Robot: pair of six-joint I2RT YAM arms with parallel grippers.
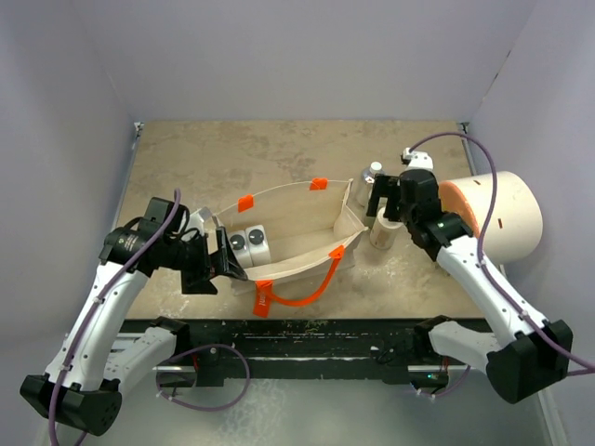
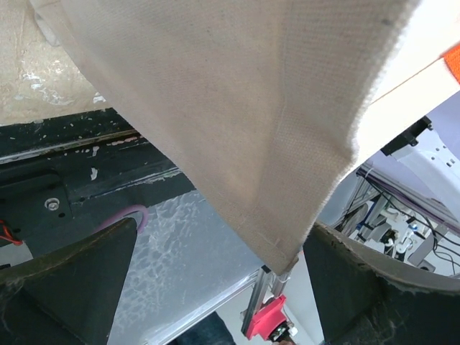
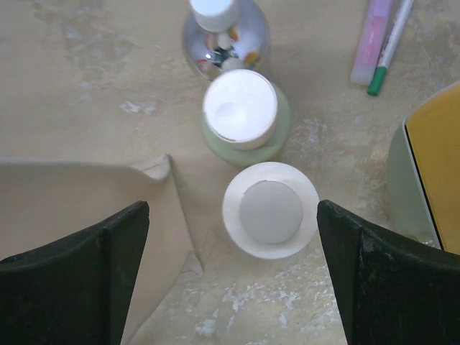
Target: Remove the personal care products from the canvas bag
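Observation:
The canvas bag point(image 1: 297, 228) lies open mid-table, its orange handle point(image 1: 307, 295) trailing toward the front. Two white bottles with dark grey caps point(image 1: 249, 244) stand inside its left end. My left gripper point(image 1: 228, 263) is at that end with jaws apart; in the left wrist view point(image 2: 223, 226) the bag's canvas point(image 2: 237, 108) hangs between the fingers. My right gripper point(image 1: 384, 197) is open above a pale capped bottle point(image 3: 269, 210), which stands between its fingers point(image 3: 231, 215). Beyond it stand a pale green bottle with a cream cap point(image 3: 241, 111) and a clear bottle with a white cap point(image 3: 214, 29).
A big cream cylinder with an orange-yellow face point(image 1: 493, 218) lies right of the right gripper, also in the right wrist view point(image 3: 431, 180). Two pens point(image 3: 381, 43) lie beyond it. The bag's corner point(image 3: 158, 176) is just left of the bottles. Grey walls enclose the table.

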